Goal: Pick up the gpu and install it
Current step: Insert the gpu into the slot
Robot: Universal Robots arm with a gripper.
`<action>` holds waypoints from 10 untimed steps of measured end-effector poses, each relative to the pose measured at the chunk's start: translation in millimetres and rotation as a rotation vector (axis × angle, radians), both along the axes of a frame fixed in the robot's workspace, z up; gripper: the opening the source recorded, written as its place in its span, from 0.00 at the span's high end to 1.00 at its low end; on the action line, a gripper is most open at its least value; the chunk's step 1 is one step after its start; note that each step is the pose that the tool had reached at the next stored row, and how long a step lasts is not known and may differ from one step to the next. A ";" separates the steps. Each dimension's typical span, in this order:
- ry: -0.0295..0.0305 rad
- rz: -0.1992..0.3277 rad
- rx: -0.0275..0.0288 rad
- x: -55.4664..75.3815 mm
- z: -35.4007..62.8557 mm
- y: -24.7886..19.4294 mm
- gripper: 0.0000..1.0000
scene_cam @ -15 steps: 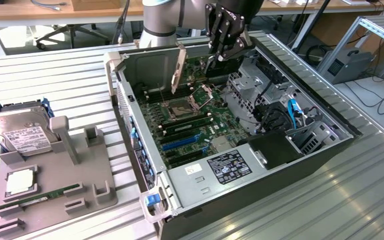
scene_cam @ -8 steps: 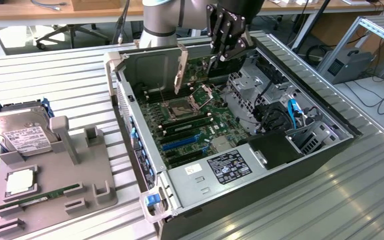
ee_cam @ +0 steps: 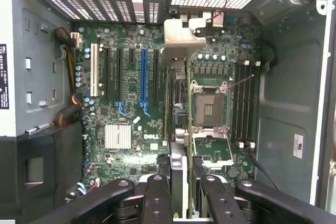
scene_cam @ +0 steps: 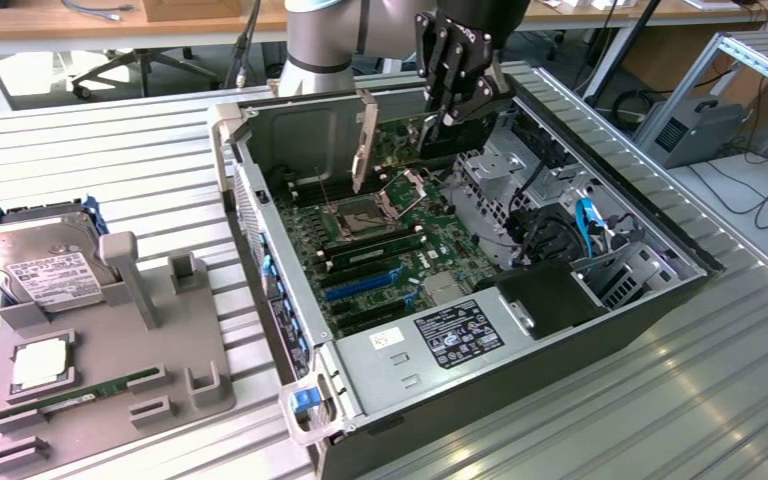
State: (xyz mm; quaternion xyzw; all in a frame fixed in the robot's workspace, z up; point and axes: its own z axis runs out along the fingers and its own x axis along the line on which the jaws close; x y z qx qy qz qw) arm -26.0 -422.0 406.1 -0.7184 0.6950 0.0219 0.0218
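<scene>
The gpu (scene_cam: 387,140) is a thin dark card with a silvery-beige bracket (scene_cam: 364,140) at one end. It hangs on edge, bracket end away from my fingers, above the motherboard (scene_cam: 384,235) inside the open computer case (scene_cam: 651,250). My gripper (scene_cam: 448,112) is shut on the card's other end. In the wrist view the gpu (ee_cam: 177,129) runs edge-on from my gripper (ee_cam: 181,195) to its bracket (ee_cam: 181,38). It hovers between the blue expansion slot (ee_cam: 143,77) and the CPU socket (ee_cam: 208,109). The black fingers (ee_cam: 157,198) press it from both sides.
A grey parts tray (scene_cam: 157,380) lies on the slatted metal table at the exterior view's left, holding a hard drive (scene_cam: 37,260), a CPU (scene_cam: 40,362) and a green RAM stick (scene_cam: 77,395). Inside the case are the power supply (scene_cam: 451,335), drive cage and cables (scene_cam: 584,225).
</scene>
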 end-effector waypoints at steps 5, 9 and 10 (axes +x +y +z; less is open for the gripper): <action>0.0086 0.000 0.0001 0.0 -0.4 0.1 0.73; 0.0238 0.000 -0.0003 -0.1 -0.9 0.0 0.73; 0.0239 0.000 -0.0003 -0.1 -0.9 0.0 0.73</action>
